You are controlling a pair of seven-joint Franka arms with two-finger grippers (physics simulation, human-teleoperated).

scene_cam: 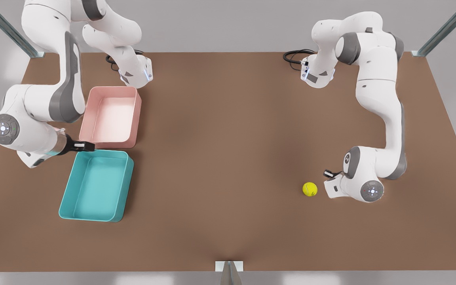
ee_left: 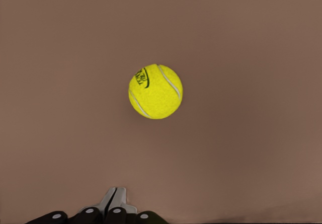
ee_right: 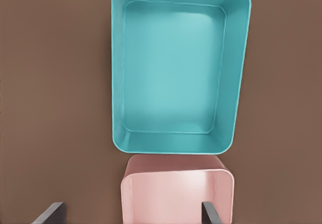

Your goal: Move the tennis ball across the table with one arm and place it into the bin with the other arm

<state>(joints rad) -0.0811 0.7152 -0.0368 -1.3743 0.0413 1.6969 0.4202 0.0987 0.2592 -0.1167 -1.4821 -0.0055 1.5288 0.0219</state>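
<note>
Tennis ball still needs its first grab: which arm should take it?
Left. Its claw, fingers shut, is right beside the tennis ball on the table. The right claw, open, is far off at the teal bin and pink tray, better placed for the later drop.

A plain pale grey floor (scene_cam: 228, 23) surrounds the scene under soft even light, with grey-green metal struts (scene_cam: 8, 28) slanting in from eleven and one o'clock and a bracket (scene_cam: 229, 267) at six.
</note>
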